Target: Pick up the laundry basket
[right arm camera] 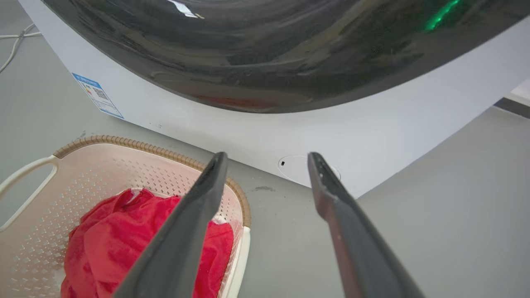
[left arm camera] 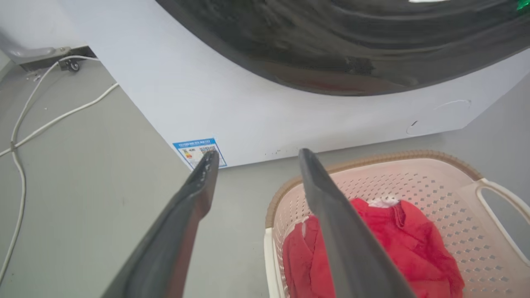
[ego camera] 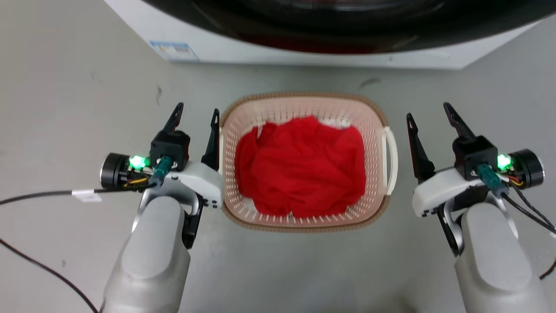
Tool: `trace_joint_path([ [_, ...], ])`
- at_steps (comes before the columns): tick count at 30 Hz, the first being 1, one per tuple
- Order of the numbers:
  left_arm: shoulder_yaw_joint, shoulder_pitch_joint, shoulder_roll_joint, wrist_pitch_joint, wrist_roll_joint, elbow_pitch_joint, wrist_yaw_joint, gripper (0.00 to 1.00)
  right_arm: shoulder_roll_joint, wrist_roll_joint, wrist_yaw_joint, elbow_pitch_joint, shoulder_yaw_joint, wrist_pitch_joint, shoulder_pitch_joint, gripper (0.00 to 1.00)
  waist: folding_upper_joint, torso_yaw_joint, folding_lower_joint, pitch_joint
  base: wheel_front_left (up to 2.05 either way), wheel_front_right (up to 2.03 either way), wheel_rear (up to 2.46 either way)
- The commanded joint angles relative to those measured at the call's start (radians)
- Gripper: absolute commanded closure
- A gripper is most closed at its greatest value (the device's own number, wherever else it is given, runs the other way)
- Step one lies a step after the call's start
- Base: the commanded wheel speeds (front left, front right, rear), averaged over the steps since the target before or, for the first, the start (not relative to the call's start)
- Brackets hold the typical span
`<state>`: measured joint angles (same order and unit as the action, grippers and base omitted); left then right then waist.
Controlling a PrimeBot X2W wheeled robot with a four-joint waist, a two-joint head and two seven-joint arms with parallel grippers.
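Laundry basket (ego camera: 304, 94) sits on the floor (ego camera: 65, 87) in front of the washing machine (ego camera: 243, 48), w/ red cloth (ego camera: 299, 169) heaped inside. Arms flank it, prob. for a two-sided lift. Left end effector (ego camera: 196, 111) is spread, inner finger just beside the left wall, maybe touching. Right end effector (ego camera: 428, 111) is spread too, w/ a gap to the white handle (ego camera: 391, 158). Nothing gripped yet.

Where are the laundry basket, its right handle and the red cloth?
laundry basket (ego camera: 282, 108): head view, far perforated wall.
right handle (ego camera: 393, 158): head view, middle of the white bar.
red cloth (ego camera: 299, 165): head view, middle of the heap.
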<state>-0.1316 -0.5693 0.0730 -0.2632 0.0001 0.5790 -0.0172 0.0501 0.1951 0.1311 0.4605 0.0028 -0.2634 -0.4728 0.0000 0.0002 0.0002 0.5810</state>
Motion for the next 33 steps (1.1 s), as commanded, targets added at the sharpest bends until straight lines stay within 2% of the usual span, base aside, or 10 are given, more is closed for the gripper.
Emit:
trace_joint_path([
  [1,-0.003,-0.021,0.003,-0.003,0.004,0.012,0.003,0.00,0.000,0.006,-0.001,0.011,0.003,-0.002,-0.018,0.00,0.0000,-0.003,-0.0002,0.075,0.00,0.00,0.00],
  [12,-0.017,-0.088,0.002,-0.003,-0.005,0.175,0.018,0.00,0.000,0.019,-0.001,0.176,0.015,-0.002,-0.110,0.00,0.0000,-0.005,-0.0002,0.187,0.00,0.00,0.00],
  [33,-0.053,-0.210,-0.011,-0.003,-0.019,0.340,0.034,0.00,0.000,0.023,-0.001,0.423,0.005,-0.002,-0.237,0.00,0.0000,0.009,-0.0002,0.341,0.00,0.00,0.00],
])
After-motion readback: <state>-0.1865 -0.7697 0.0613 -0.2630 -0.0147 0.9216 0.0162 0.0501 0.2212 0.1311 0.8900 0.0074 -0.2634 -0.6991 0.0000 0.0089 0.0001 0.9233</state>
